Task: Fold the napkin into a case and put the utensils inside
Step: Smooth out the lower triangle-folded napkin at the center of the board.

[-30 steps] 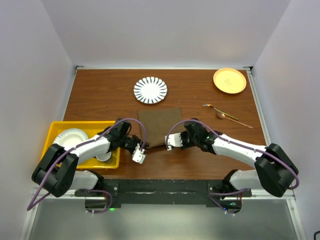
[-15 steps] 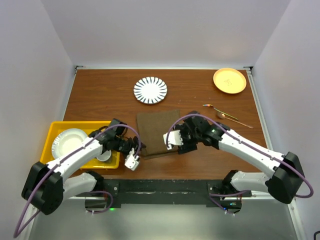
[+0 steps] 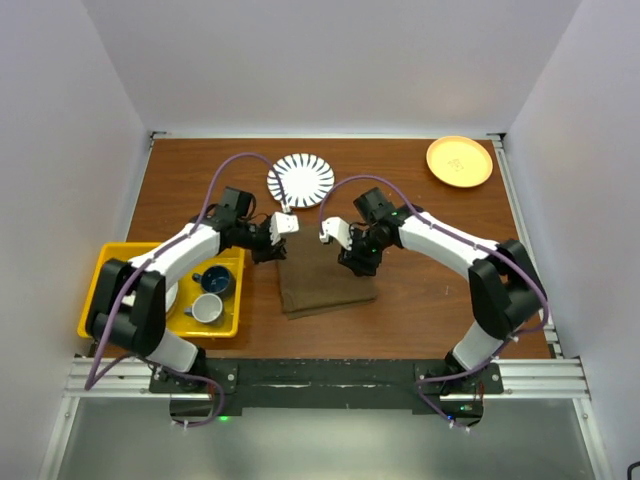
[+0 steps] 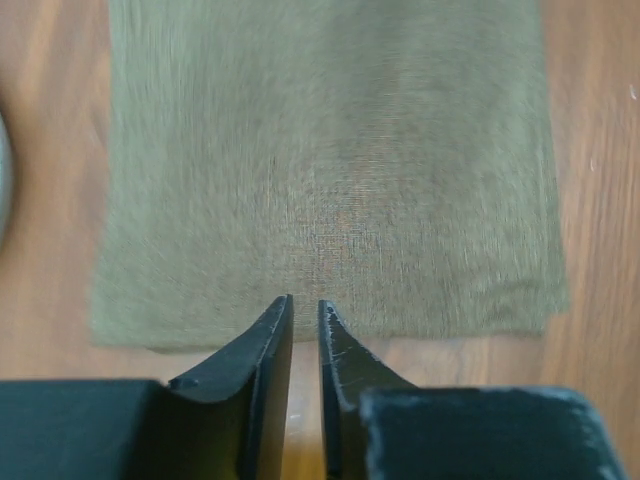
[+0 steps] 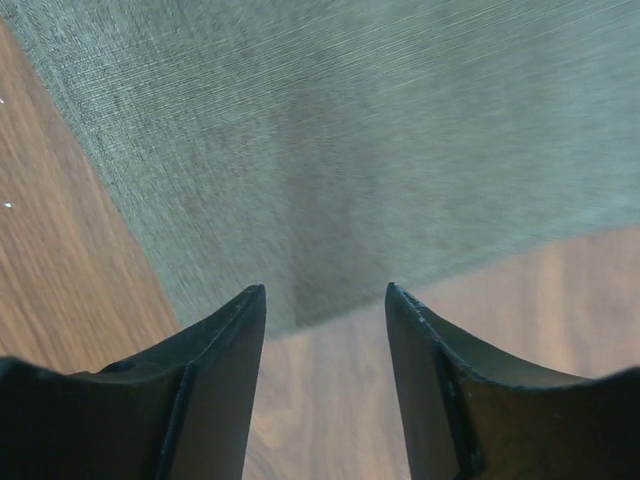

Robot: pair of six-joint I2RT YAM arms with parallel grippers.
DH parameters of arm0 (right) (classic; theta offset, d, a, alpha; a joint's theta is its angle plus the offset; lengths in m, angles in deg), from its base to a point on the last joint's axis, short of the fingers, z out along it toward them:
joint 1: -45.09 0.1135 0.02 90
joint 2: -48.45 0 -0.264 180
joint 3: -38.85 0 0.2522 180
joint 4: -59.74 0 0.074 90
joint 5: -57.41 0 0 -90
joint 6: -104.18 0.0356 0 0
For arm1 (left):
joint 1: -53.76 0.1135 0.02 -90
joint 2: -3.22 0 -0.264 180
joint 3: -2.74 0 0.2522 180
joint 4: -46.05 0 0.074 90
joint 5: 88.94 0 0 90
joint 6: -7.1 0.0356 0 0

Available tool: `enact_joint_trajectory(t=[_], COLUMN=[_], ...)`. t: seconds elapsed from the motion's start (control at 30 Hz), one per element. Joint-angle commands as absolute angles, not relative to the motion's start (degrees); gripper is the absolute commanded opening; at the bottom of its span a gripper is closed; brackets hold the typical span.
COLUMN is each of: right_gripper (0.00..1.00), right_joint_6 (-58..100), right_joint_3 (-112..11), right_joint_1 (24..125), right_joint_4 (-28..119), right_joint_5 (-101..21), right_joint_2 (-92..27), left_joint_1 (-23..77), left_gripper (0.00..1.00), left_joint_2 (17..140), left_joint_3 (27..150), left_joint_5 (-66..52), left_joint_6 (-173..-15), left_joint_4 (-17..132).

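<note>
1. The left gripper (image 3: 284, 228) was almost closed. In its wrist view only a thin slit parted the two dark fingers (image 4: 268, 345), and nothing sat in that slit, so it gripped nothing.
2. Its tips hung at one edge of the napkin (image 4: 330, 170), with bare wood showing just under them. The blur hid whether they touched the cloth.
3. The right gripper (image 3: 333, 237) stood clearly wider. A broad gap showed between its fingers (image 5: 225, 350), with only cloth edge and wood seen through it. It too was released and held nothing.
4. Its tips sat just short of another edge of the napkin (image 5: 350, 130). Contact with the cloth could not be told here either.
5. The napkin (image 3: 327, 282) lay flat as an olive-brown rectangle on the wooden table (image 3: 200, 180). It was on the near side of the striped plate (image 3: 300, 180), and the grippers were apart, near its left and right edges.
6. Counted from above, there was one napkin.
7. There were two plates on the table: the striped one, and an orange plate (image 3: 459, 161) at the far right corner.
8. One yellow bin (image 3: 100, 270) sat at the left.
9. Two cups stood in it, a blue cup (image 3: 213, 281) and a white cup (image 3: 206, 310).
</note>
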State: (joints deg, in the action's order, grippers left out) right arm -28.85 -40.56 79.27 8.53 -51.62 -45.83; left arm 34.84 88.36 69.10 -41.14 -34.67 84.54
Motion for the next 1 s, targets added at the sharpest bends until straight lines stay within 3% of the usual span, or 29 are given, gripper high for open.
enact_joint_trajectory(t=[0.0,0.3,0.43,0.5,0.63,0.73,0.8,0.87,0.97], right_gripper=[0.53,0.49,0.48,0.48,0.5,0.51,0.53,0.53,0.5], right_joint_6=[-25.64,-28.88,-30.12,-30.21,-26.7,-21.18,-19.05,-17.2,-16.58], right_joint_3=[-40.22,-36.52,-38.1,-40.73,-44.25,-44.87,-44.17,-42.51,-40.4], right_joint_1=[78.94,71.64,69.18,69.09,71.01,76.27,79.62,84.63,90.17], right_joint_4=[9.15,11.0,10.39,8.37,8.44,11.25,13.45,16.61,20.04], right_joint_5=[-53.69,-48.68,-47.97,-49.28,-54.82,-55.88,-54.66,-52.73,-49.91], right_joint_2=[-50.06,-53.5,-51.84,-50.35,-44.46,-41.29,-39.8,-39.35,-39.7], left_joint_1=[34.95,34.87,34.86,36.26,41.8,43.13,43.48,43.57,43.57], left_gripper=[0.2,0.13,0.14,0.18,0.41,0.51,0.64,0.7,0.71], left_joint_2=[93.38,110.16,111.33,108.79,101.67,97.01,95.77,96.03,97.35], left_joint_3=[71.79,80.38,83.3,82.69,75.5,70.13,68.28,67.57,69.05], left_joint_5=[-37.54,-36.55,-40.24,-44.7,-49.39,-45.54,-43.25,-39.57,-33.43], left_joint_6=[-57.56,-73.04,-79.97,-82.09,-99.01,-108.27,-115.45,-119.79,-124.72], left_joint_4=[78.1,75.12,71.51,68.36,55.18,49.37,47.16,46.45,50.82])
